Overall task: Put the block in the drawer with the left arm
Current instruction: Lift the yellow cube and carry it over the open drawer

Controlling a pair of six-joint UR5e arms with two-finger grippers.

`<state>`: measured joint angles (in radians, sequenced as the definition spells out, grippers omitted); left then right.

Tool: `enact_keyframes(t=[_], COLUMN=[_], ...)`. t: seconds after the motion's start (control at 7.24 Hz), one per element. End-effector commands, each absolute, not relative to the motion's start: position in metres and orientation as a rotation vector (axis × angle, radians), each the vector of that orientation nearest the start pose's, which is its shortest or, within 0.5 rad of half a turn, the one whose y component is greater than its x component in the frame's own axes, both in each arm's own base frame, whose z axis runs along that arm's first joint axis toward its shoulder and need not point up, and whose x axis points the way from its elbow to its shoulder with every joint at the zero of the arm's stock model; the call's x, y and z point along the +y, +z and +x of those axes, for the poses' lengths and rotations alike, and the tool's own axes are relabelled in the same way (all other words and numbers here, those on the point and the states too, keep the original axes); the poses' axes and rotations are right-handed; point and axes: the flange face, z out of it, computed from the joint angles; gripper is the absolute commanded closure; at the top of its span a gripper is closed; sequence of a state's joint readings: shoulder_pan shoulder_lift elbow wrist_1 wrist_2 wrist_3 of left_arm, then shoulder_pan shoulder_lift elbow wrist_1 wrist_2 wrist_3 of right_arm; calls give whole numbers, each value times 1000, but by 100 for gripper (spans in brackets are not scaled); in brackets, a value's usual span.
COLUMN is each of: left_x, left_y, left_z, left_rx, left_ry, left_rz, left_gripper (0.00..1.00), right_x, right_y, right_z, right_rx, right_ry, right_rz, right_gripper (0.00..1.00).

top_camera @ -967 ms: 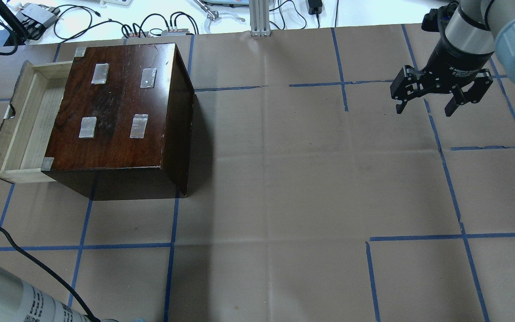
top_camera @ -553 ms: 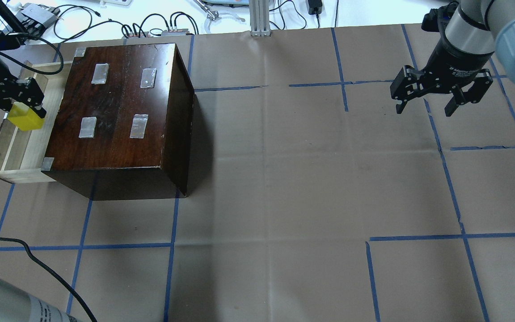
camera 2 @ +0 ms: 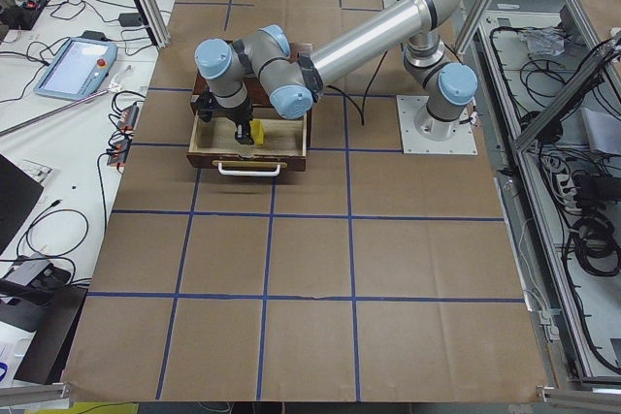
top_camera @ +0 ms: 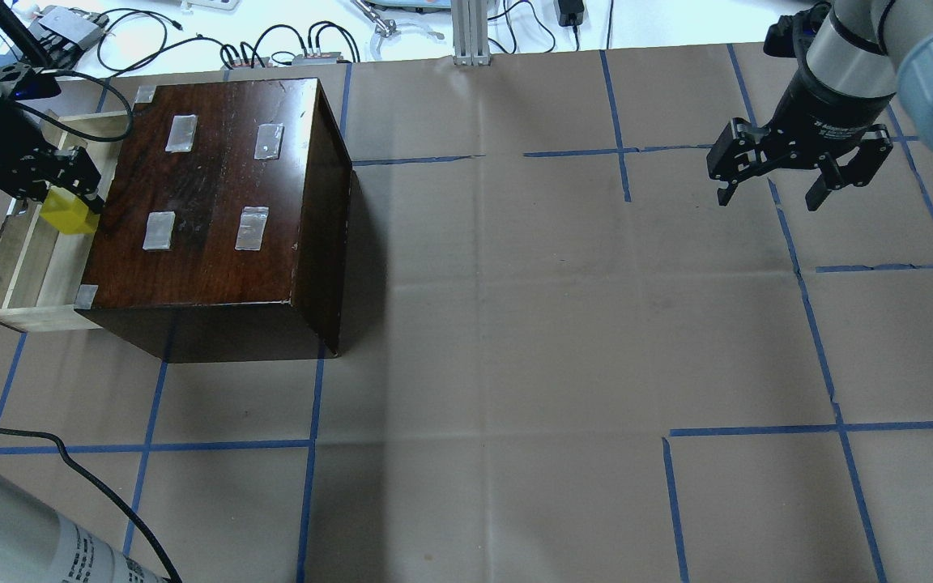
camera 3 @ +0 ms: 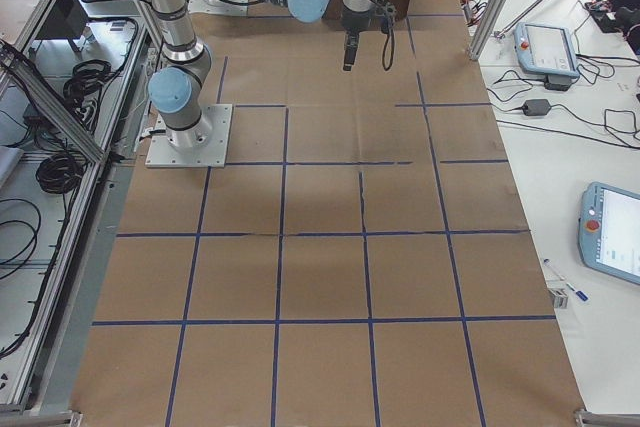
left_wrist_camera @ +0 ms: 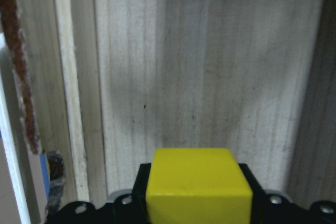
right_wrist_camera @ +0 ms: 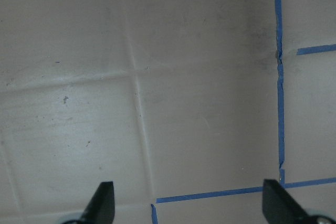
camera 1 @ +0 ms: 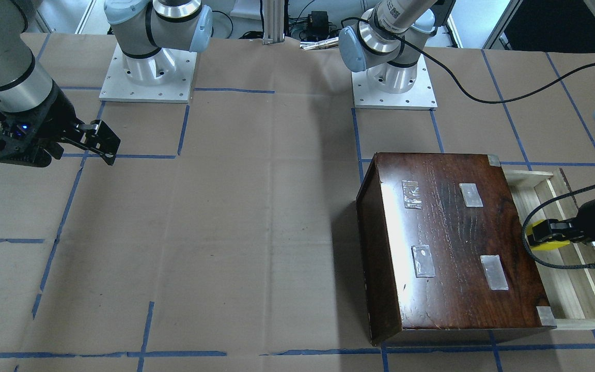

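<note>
Creased brown paper (top_camera: 515, 324) gridded with blue tape (top_camera: 311, 405) covers the table. Near its far-left corner the left gripper (top_camera: 66, 201) clamps the smooth yellow block (top_camera: 70, 219) over the pale, grainy floor of the drawer (top_camera: 41, 271), which juts from the glossy dark box (top_camera: 215, 186). The right gripper (top_camera: 769, 200) hangs splayed wide near the far-right corner.

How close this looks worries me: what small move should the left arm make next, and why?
Probably lower down a little: the left claw holds the block above the open drawer, with bare wooden floor beneath it in the wrist view.
</note>
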<state>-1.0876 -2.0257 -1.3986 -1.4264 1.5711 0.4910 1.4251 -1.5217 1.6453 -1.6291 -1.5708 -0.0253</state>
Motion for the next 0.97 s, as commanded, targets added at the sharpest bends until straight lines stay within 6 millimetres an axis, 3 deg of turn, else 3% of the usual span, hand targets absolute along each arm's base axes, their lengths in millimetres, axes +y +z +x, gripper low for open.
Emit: enact_keyframes(t=[0.0, 0.28, 0.41, 0.69, 0.83], left_x=[-637, -639, -639, -639, -639], left_y=[316, 312, 313, 313, 312], left_z=[184, 185, 185, 185, 185], left_rx=[3198, 3199, 3199, 3197, 3198], left_ry=[184, 191, 189, 190, 192], left_rz=[25, 25, 25, 22, 22], left_gripper=[100, 93, 84, 54, 51], right_x=[-517, -517, -517, -517, -517], right_y=[432, 432, 432, 432, 432], right_z=[59, 59, 59, 59, 59], right_rx=[3128, 3129, 3129, 3129, 3129], right_ry=[105, 103, 103, 103, 103], right_rz=[187, 190, 190, 187, 190], right_gripper=[0, 0, 0, 0, 0])
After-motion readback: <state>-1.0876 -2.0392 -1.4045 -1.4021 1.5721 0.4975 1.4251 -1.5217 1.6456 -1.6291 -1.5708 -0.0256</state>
